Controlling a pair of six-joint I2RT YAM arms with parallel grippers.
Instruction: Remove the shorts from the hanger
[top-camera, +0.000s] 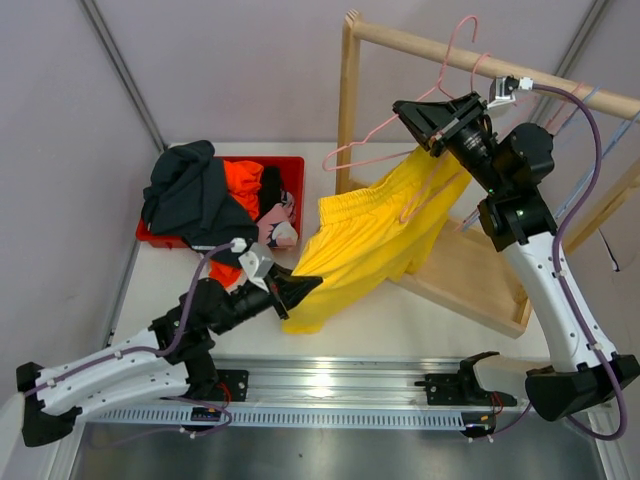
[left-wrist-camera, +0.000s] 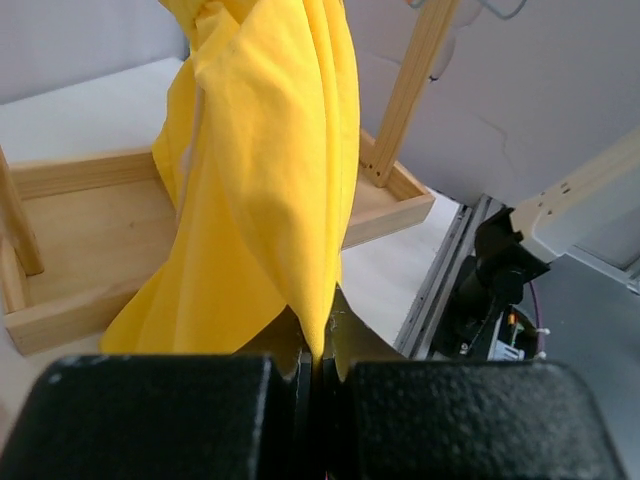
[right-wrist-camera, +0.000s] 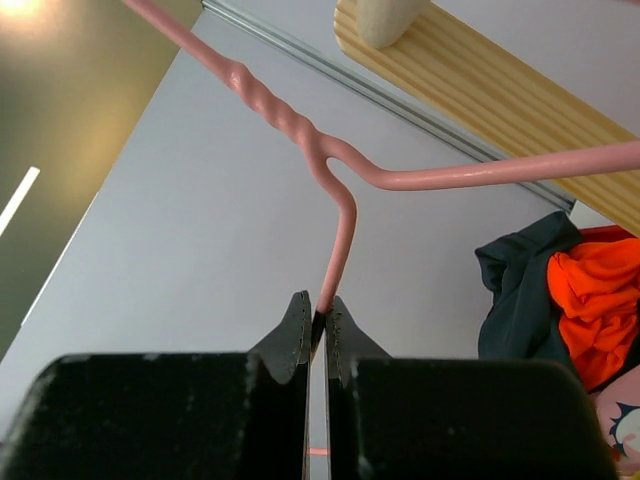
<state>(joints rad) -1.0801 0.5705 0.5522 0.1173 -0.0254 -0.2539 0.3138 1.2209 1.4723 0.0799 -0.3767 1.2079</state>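
Bin (top-camera: 291, 166) sits back left with a pile of shorts (top-camera: 195, 195) in it, rack (top-camera: 480, 270) over on the right, and one pair of shorts (top-camera: 370, 235) hangs off the hanger (right-wrist-camera: 340, 245) between the two.

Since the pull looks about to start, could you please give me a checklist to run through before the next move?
1. Left pincer shut on the yellow shorts: ok, fabric is pinched.
2. Right pincer shut on the pink hanger: ok, the wire is clamped.
3. Shorts clear of the hanger: not ok, they hang draped over it.
4. Hanger hook clear of the wooden rack: cannot tell.
5. Room in the red bin: cannot tell, clothes are piled over its rim.
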